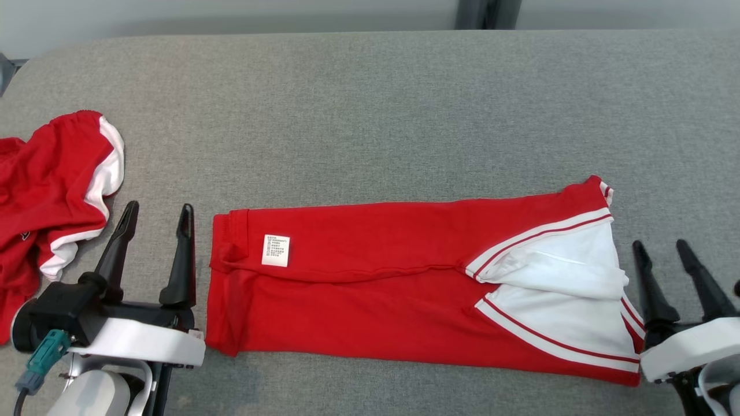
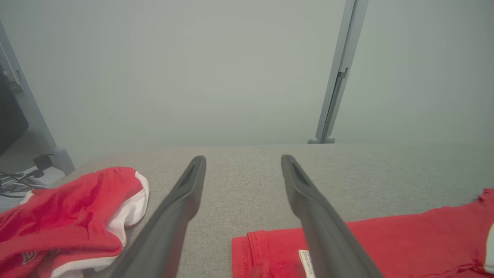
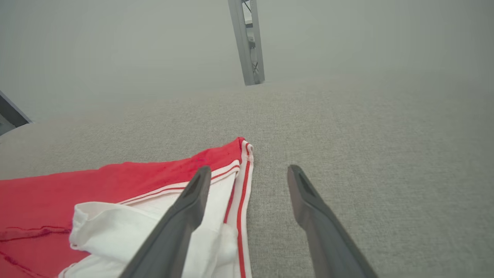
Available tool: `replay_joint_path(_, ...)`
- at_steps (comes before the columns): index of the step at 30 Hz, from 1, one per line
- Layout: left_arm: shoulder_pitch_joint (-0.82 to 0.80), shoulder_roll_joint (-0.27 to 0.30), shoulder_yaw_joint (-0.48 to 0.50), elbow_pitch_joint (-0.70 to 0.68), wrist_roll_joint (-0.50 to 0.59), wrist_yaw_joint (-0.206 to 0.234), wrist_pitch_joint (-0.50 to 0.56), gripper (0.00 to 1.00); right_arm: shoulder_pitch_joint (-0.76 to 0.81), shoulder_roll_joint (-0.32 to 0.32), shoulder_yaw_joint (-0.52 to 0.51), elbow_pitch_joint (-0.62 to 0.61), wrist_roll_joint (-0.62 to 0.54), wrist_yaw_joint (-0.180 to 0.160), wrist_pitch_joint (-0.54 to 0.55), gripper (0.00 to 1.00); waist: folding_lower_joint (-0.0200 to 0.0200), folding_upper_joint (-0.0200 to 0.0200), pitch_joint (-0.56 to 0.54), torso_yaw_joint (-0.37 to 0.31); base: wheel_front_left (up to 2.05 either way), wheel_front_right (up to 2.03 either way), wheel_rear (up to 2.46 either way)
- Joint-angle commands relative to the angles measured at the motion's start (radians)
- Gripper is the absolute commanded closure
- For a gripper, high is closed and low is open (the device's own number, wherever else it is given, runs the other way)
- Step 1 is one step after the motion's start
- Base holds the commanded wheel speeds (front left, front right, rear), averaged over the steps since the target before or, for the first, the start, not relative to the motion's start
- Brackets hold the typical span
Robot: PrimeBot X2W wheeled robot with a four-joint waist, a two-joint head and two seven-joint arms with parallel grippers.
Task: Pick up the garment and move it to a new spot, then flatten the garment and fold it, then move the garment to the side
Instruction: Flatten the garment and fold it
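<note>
Red garment (image 1: 370,277), mid-frame between my left gripper (image 1: 159,205) and right gripper (image 1: 659,243), both spread empty: an uneven lift could, I think, spill its loose white flap (image 1: 555,271) at lower right.

Looks like a lab or test room rather than a home. Shows a wide table (image 1: 370,86) covered in plain grey cloth, set before a bare pale wall (image 2: 193,69). Has a grey metal post (image 2: 335,77) standing behind the table's far edge, a second post (image 2: 29,112) at the left corner. Shows loose cables (image 2: 15,186) and a plug (image 2: 43,160) lying on a white surface beside it.
</note>
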Motion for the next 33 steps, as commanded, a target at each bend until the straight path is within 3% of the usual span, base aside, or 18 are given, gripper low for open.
replay_joint_path(1, -0.019, 0.000, 0.005, 0.001, 0.012, -0.008, -0.003, 0.00, -0.013, 0.004, 0.003, 0.015, 0.006, 0.000, -0.001, 0.00, 0.0000, 0.0000, 0.003, 0.005, 0.00, 0.00, 0.00)
replay_joint_path(9, -0.052, -0.032, 0.053, 0.027, 0.079, -0.085, -0.003, 0.00, -0.060, 0.023, 0.077, 0.245, 0.050, 0.000, -0.025, 0.00, 0.0000, 0.0000, 0.024, 0.028, 0.00, 0.00, 0.00)
replay_joint_path(16, -0.035, -0.062, 0.085, 0.053, 0.115, -0.129, -0.003, 0.00, -0.081, 0.031, 0.158, 0.351, 0.087, 0.000, -0.045, 0.00, 0.0000, 0.0000, 0.032, 0.029, 0.00, 0.00, 0.00)
replay_joint_path(17, -0.032, -0.067, 0.088, 0.056, 0.121, -0.132, -0.003, 0.00, -0.083, 0.029, 0.165, 0.360, 0.095, 0.000, -0.051, 0.53, 0.0000, 0.0000, 0.032, 0.028, 0.00, 0.00, 0.00)
replay_joint_path(18, -0.031, -0.071, 0.091, 0.059, 0.122, -0.136, -0.003, 0.00, -0.085, 0.029, 0.174, 0.370, 0.101, 0.000, -0.052, 0.91, 0.0000, 0.0000, 0.033, 0.027, 0.00, 0.00, 0.00)
replay_joint_path(19, -0.031, -0.076, 0.093, 0.060, 0.127, -0.138, -0.003, 0.00, -0.087, 0.028, 0.181, 0.377, 0.108, 0.000, -0.053, 1.00, 0.0000, 0.0000, 0.034, 0.027, 0.00, 0.00, 0.00)
replay_joint_path(24, -0.032, -0.091, 0.104, 0.068, 0.143, -0.153, -0.003, 0.00, -0.105, -0.006, 0.184, 0.381, 0.135, -0.001, -0.096, 1.00, 0.0000, 0.0000, 0.038, 0.023, 0.00, 0.00, 0.00)
replay_joint_path(33, -0.026, -0.107, 0.126, 0.073, 0.163, -0.172, -0.003, 0.00, -0.098, -0.103, 0.088, 0.376, 0.174, -0.002, -0.160, 1.00, 0.0000, 0.0000, 0.029, -0.003, 0.00, 0.00, 0.00)
